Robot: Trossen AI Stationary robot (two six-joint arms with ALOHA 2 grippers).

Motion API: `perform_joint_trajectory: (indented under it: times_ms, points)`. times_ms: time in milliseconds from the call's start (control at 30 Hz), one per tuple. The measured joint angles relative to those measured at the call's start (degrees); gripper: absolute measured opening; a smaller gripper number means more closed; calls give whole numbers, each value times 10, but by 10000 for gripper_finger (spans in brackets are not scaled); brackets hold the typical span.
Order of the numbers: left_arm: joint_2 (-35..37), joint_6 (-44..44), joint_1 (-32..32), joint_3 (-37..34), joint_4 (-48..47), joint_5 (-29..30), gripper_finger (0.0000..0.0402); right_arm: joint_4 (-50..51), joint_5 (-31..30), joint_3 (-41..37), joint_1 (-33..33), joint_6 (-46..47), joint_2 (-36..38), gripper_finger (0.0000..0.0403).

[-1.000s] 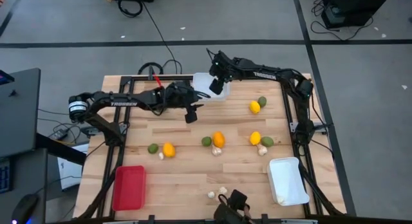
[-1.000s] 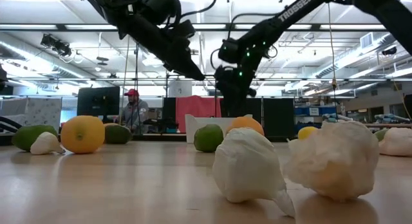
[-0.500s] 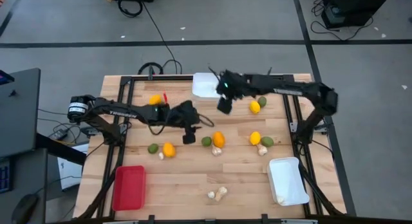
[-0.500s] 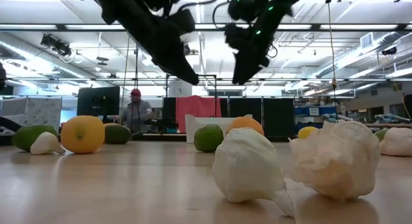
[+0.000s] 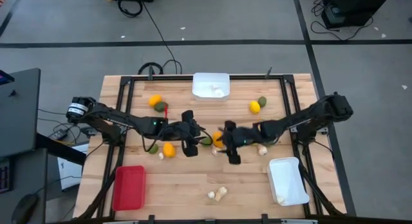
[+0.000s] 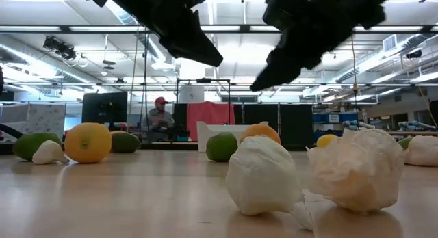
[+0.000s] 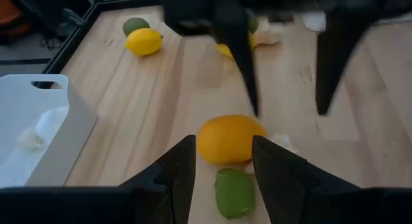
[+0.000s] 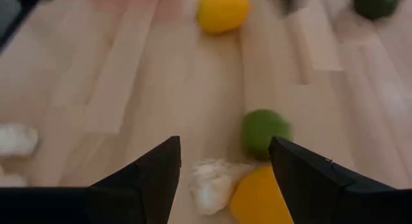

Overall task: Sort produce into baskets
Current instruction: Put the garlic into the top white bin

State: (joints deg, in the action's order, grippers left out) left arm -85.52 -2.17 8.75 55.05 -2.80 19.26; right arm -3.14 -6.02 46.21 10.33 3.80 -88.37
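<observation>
The orange fruit [image 5: 218,139] and lime [image 5: 206,141] sit mid-frame; left gripper [image 5: 190,149] and right gripper [image 5: 232,156] hover open, empty, ready to pick.

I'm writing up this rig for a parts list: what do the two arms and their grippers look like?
Both arms are dark, nearly black, jointed links. The left arm has a pale, silver-ringed joint near its base. Each ends in a two-finger gripper: the left gripper and right gripper have flat, black, wedge-shaped fingers tapering toward the tips. No lettering is readable now.
</observation>
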Motion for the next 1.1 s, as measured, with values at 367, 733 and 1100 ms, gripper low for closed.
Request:
perform_joint_trajectory:
  times_ms: [367, 733, 1100]
  points:
    - [0, 1, 3, 0, 17, 1, 158, -92, -64, -3, 46, -113, -111, 249]
    - [0, 18, 3, 0, 18, 4, 158, -46, -77, -3, 46, -126, -118, 232]
    - [0, 32, 2, 0, 22, 31, 158, -42, -61, -3, 41, -140, -118, 148]
